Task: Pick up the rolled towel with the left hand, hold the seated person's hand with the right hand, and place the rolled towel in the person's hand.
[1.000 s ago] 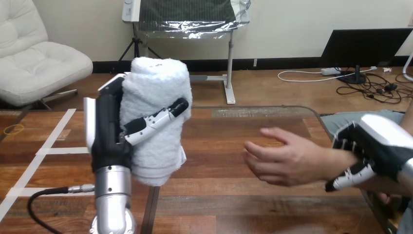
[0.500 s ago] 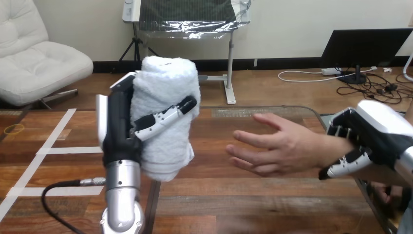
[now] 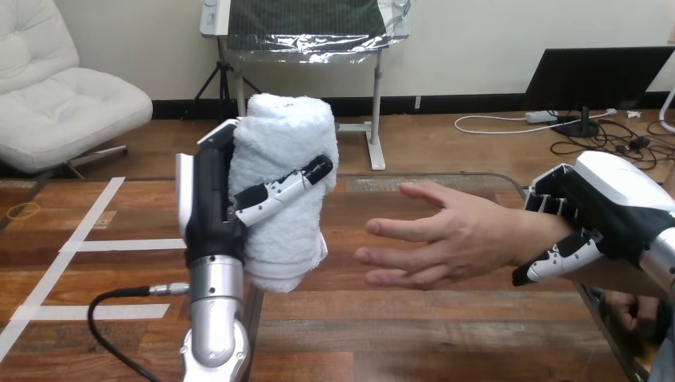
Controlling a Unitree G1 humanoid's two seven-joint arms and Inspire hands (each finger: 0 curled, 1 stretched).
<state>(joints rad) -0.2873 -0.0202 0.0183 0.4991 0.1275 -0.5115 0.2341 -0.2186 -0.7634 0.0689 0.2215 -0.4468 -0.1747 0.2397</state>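
Observation:
A white rolled towel point(image 3: 288, 159) stands upright above the table, with my left hand point(image 3: 211, 211) shut on it, thumb across its front. To its right the person's hand point(image 3: 446, 235) reaches in from the right side, fingers spread and pointing left, a short gap from the towel. My right hand point(image 3: 593, 219) is curled round the person's wrist, its fingers over the top and its thumb under it.
The wooden table point(image 3: 382, 318) carries white tape lines point(image 3: 119, 245) at the left and a worn greyish wood strip at the far middle. A black cable point(image 3: 119, 298) loops by my left forearm.
My left hand has carried the towel to the right. My right hand has brought the person's hand leftward and up, narrowing the gap between the two.

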